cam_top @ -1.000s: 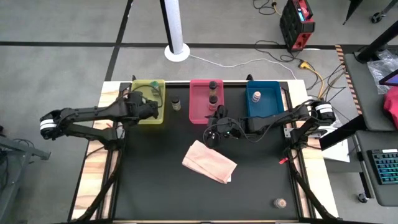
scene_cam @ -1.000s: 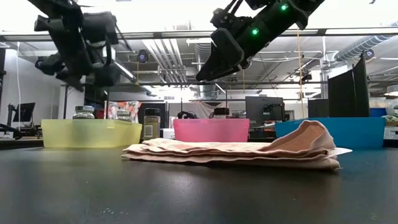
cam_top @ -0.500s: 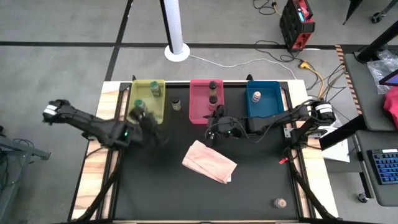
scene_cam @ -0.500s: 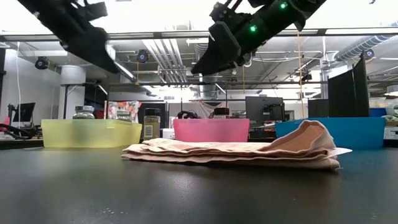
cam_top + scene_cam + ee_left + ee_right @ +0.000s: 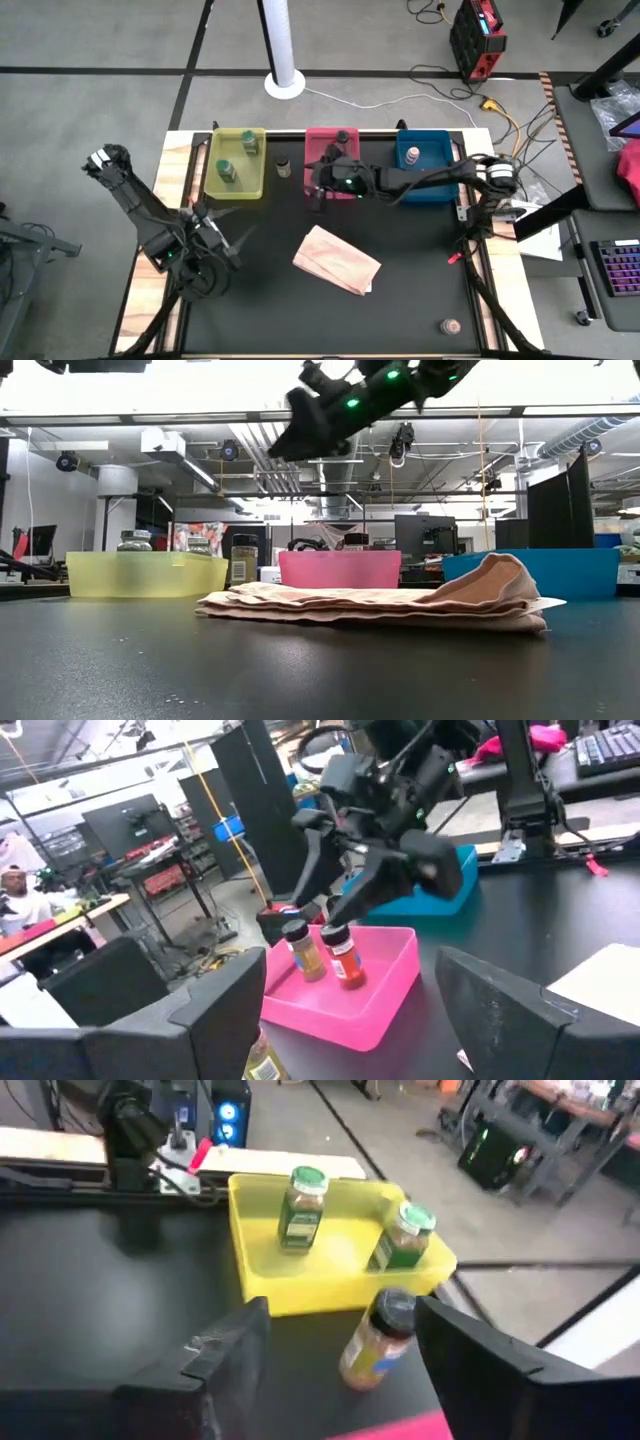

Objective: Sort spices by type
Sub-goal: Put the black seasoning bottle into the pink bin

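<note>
At the counter's left edge the left arm waits, its end effector (image 5: 215,243) released, fingers spread and empty, well apart from every jar. Farther back on the left, the translucent yellow plastic tray (image 5: 213,188) holds two green-capped jars of green herbs (image 5: 301,1208), both upright.

Between the yellow tray and the pink plastic tray (image 5: 311,146) stands the lone dark-capped jar of brown spice (image 5: 284,165), upright on the black counter, its long axis vertical. In the right wrist view this jar (image 5: 378,1338) sits just ahead of the right end effector (image 5: 335,1365), between its open, empty fingers and slightly below them. The right arm is clearly the nearer.

The pink tray carries two upright brown-spice jars (image 5: 323,951); the blue plastic tray (image 5: 440,148) holds one pale jar (image 5: 412,155).

A folded peach cloth towel (image 5: 336,260) lies mid-counter, well clear of the approach. One more jar (image 5: 451,326) lies at the near right.
</note>
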Motion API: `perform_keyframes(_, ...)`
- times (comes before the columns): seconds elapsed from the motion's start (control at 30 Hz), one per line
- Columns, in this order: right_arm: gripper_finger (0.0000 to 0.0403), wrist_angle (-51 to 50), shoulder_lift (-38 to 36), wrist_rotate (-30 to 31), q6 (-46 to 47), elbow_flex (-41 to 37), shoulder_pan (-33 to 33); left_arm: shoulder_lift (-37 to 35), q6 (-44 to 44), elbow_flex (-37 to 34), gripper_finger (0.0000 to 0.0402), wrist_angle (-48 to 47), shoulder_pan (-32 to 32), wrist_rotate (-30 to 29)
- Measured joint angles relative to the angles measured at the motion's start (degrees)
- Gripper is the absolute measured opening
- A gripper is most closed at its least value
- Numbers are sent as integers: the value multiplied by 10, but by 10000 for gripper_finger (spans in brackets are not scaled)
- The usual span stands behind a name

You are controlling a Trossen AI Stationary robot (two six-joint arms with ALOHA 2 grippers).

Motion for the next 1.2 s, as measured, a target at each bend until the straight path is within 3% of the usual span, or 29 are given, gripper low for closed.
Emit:
perform_keyframes(0.33, 116, -33, 40, 0, -72, 34, 12, 2, 0, -3, 275, -8, 3, -3)
perform_keyframes(0.53, 21, 23, 58, -1, -55, 51, -8, 2, 4, -11, 275, -9, 3, -39)
perform_keyframes(0.9, 13, -137, 206, -4, 60, 292, -90, -1, 30, -13, 275, -15, 4, -39)
perform_keyframes(1.07, 13, -181, 251, -10, 1, 364, -98, -2, 38, -13, 275, -31, 4, -39)
perform_keyframes(1.2, 15, -222, 277, -72, -47, 404, -103, -8, 48, -13, 275, -32, 4, -39)
